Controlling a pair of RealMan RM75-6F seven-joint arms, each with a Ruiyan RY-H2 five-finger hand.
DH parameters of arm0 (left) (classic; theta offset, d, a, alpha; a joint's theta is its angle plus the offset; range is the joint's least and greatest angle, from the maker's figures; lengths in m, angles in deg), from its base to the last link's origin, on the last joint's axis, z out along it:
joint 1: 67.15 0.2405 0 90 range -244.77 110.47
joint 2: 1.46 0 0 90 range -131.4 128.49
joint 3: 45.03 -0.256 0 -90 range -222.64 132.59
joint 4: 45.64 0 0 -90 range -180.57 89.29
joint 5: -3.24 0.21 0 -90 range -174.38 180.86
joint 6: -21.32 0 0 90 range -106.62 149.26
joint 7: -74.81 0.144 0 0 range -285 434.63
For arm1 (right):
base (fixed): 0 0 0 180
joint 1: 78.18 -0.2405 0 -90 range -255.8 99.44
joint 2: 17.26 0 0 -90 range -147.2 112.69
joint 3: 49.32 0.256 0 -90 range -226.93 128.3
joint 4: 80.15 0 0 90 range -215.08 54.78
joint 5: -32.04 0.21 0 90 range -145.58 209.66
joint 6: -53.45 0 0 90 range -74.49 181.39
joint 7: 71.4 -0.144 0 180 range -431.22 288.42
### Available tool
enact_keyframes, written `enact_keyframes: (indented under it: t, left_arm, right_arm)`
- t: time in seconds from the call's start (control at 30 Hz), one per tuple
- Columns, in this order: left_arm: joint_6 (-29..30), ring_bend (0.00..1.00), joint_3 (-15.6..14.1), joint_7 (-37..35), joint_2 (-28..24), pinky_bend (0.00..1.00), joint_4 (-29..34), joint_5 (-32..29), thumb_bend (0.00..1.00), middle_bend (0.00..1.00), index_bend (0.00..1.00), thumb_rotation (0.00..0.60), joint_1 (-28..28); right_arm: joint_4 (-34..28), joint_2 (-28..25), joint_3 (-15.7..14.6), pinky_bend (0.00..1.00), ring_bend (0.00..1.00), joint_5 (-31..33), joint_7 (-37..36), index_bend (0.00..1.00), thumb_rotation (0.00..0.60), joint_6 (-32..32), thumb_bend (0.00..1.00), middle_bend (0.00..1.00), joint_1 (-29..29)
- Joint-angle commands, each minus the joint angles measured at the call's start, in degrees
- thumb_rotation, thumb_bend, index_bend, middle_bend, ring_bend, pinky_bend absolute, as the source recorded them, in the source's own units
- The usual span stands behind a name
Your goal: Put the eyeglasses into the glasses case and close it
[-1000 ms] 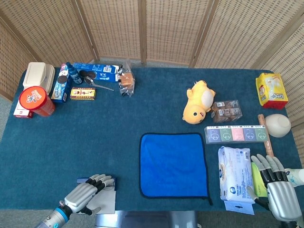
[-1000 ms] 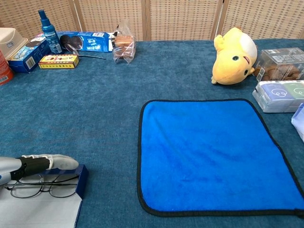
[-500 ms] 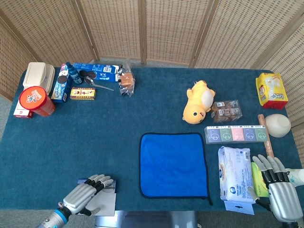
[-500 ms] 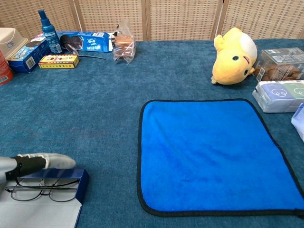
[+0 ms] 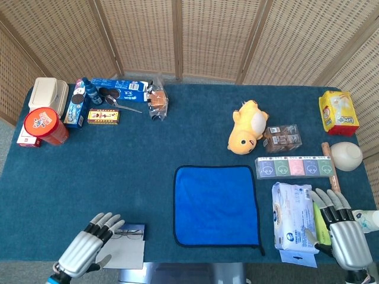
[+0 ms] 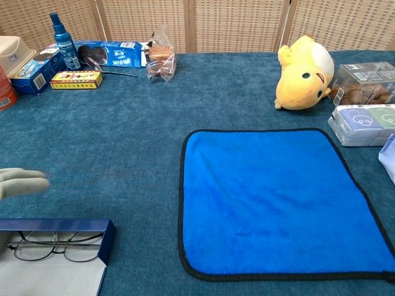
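The eyeglasses [image 6: 55,245] lie inside the open glasses case [image 6: 106,241], at the near left edge of the worktop [image 5: 89,171]. The case has a dark blue wall, and its pale lid [image 5: 121,255] is folded out flat towards the robot. So I judge that the first part of the task is done and only the closing remains.

The left hand [image 5: 84,252] hovers just to the left of the case. Its fingers [image 5: 105,224] are stretched and a little apart, and it holds nothing. In the chest view only its pale fingertips [image 6: 24,182] show, blurred, above the case. The right hand [image 5: 342,235] hovers far away at the right edge, beside a white wipes packet [image 5: 292,222]. Its fingers are also spread and it grips nothing.

The next move, as I see it, calls for the left hand to catch the free edge of the lid and swing it over the eyeglasses until it shuts. The glasses should sit fully inside, so that the lid does not press on the frame
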State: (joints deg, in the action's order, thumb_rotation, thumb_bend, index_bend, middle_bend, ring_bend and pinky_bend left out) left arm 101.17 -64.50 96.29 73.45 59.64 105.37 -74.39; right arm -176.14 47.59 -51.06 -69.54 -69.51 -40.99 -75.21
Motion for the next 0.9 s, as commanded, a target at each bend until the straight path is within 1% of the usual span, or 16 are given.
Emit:
enact_keyframes:
  t: [0.03, 0.17, 0.33, 0.4, 0.53, 0.67, 0.9]
  left_arm:
    - [4.72, 0.0, -1.29, 0.01, 2.24, 0.03, -5.63, 3.16, 0.28, 0.04, 0.0, 0.6, 4.18]
    - [7.54, 0.0, -1.71, -0.68, 4.36, 0.02, -11.91, 4.32, 0.28, 0.03, 0.0, 0.6, 7.47]
    - [10.59, 0.0, -1.82, -0.54, 6.44, 0.02, -18.52, 6.56, 0.28, 0.02, 0.0, 0.6, 10.28]
    - [12.76, 0.0, -1.68, -0.34, 7.95, 0.02, -23.1, 8.2, 0.28, 0.02, 0.0, 0.6, 11.82]
    - [15.53, 0.0, -1.65, -2.02, 10.52, 0.01, -30.35, 9.99, 0.29, 0.0, 0.0, 0.6, 13.96]
    - [16.57, 0.0, -1.42, -1.27, 12.21, 0.01, -35.82, 10.65, 0.29, 0.0, 0.0, 0.6, 15.58]
    - [18.38, 0.0, -0.72, -1.94, 15.11, 0.01, -42.59, 11.51, 0.29, 0.0, 0.0, 0.6, 17.48]
  right_arm:
    - [-0.13, 0.03, 0.17, 0.08, 0.0, -0.33, -0.05, 0.09, 0.6, 0.56, 0.28, 0.09, -0.63]
    - [0.05, 0.29, 0.32, 0.08, 0.0, -0.95, -0.51, 0.08, 0.6, 1.16, 0.28, 0.09, -1.55]
    - [0.45, 0.33, 0.2, 0.08, 0.0, -1.75, -1.08, 0.08, 0.6, 1.43, 0.28, 0.09, -2.25]
    - [0.75, 0.31, 0.03, 0.08, 0.0, -2.27, -1.5, 0.08, 0.6, 1.28, 0.28, 0.09, -2.45]
    - [1.72, 0.42, -0.37, 0.08, 0.0, -2.66, -2.95, 0.08, 0.6, 0.43, 0.28, 0.09, -2.27]
    - [2.87, 0.48, -0.59, 0.08, 0.0, -2.85, -4.54, 0.07, 0.6, -0.51, 0.28, 0.09, -2.08]
    - [4.22, 0.29, -1.23, 0.08, 0.0, -3.95, -5.94, 0.07, 0.6, -1.23, 0.28, 0.09, -2.21]
